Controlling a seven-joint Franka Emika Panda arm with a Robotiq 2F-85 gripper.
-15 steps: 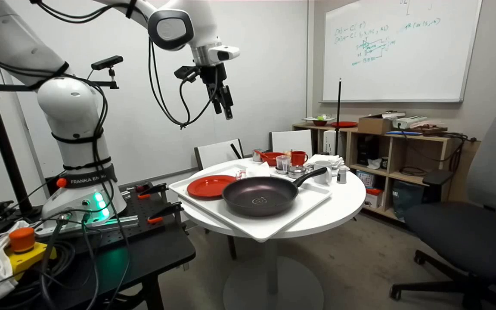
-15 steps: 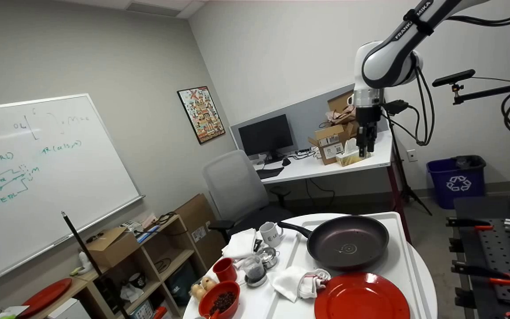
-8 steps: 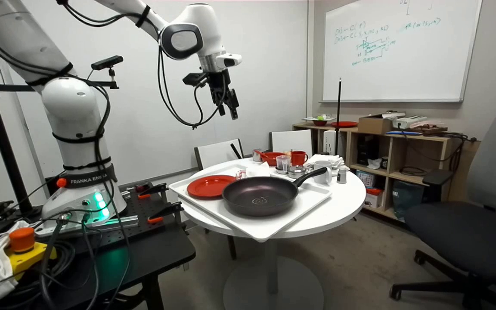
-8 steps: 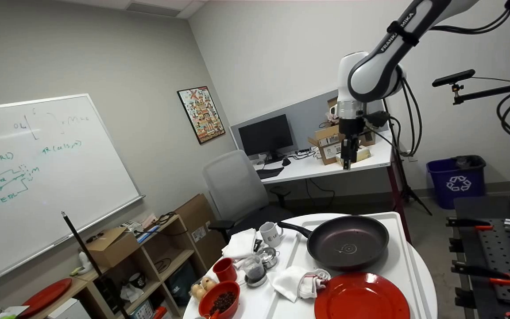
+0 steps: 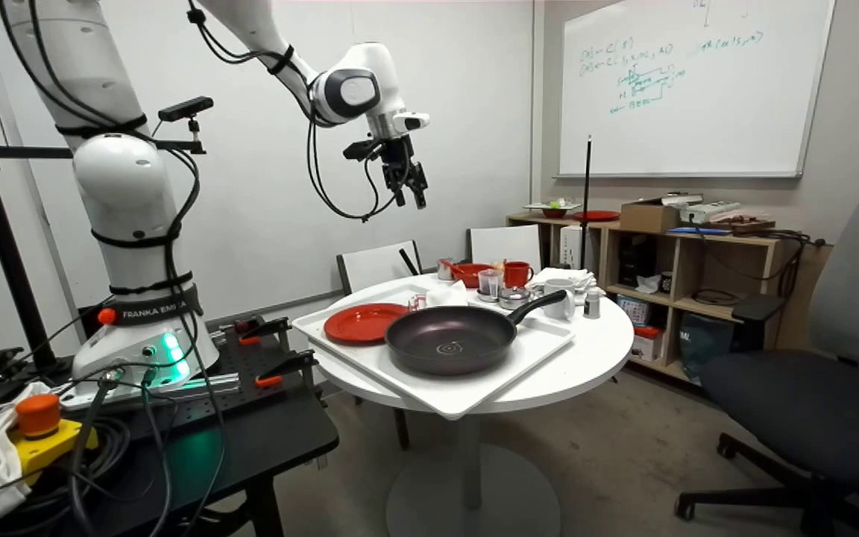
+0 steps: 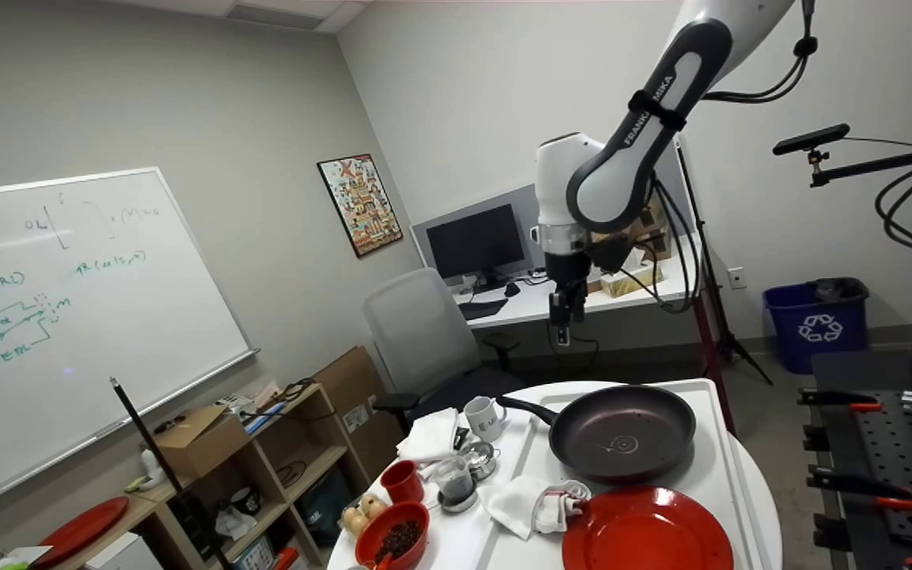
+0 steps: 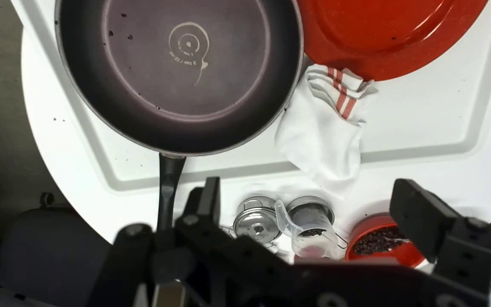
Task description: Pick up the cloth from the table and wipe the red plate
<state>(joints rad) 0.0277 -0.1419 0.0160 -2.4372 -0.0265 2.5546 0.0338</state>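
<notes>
Gripper hangs over the round table; in the wrist view its fingers stand wide apart, nothing between them. Cloth lies on the white tray, in the nook between dark pan and red plate.

Views compared: wrist view gives the cloth's near-complete outline from above; in an exterior view the pan hides much of it, leaving a white hump and a bit of red stripe. Dark pieces in the red bowl show in the wrist view and in an exterior view. Folded white stack beside the mug: both exterior views only. Blue bin with recycling symbol: in an exterior view only.

Writing: "FRANKA EMIKA" readable on the base collar; same name on the arm link, partly under a strap. Whiteboard: green handwriting, mostly illegible. Pan floor: printed rings, lettering too small to read safely.

Orientation: cloth's long axis runs away from the plate. Bunched, red-striped end meets the plate's rim; smooth white end laps the tray's edge line, pointing toward the clear measuring cup. Pan handle points to that same side.
</notes>
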